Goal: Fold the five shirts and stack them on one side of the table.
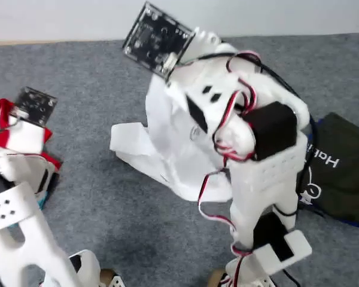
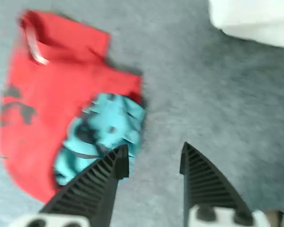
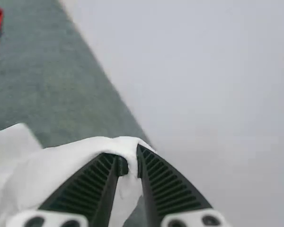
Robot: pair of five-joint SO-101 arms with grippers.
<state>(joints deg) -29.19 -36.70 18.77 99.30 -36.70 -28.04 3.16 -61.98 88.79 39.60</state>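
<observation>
- While pinched by one fold between the closed, ribbed black fingers (image 3: 90, 187) of the right gripper (image 3: 129, 166): white shirt (image 1: 167, 149), thin, limp and creased, held up mid-table toward the far side, lower folds down on the grey table cover (image 1: 96, 215).
- Fuzzy, felt-like table cover; plain pale wall (image 3: 203, 71) beyond its far edge.
- Left gripper (image 2: 151, 158) open, toothed jaws parted over bare cover, gripping nothing, close to the edge of a crumpled teal shirt (image 2: 104, 130).
- Left wrist view: teal shirt with dark markings, lying on a flatter red shirt (image 2: 52, 90) with dark print too blurred to read, at the table's left.
- High view: dark shirt (image 1: 341, 170) at the table's right edge, white lettering on it, partly hidden behind the right arm (image 1: 263, 167).
</observation>
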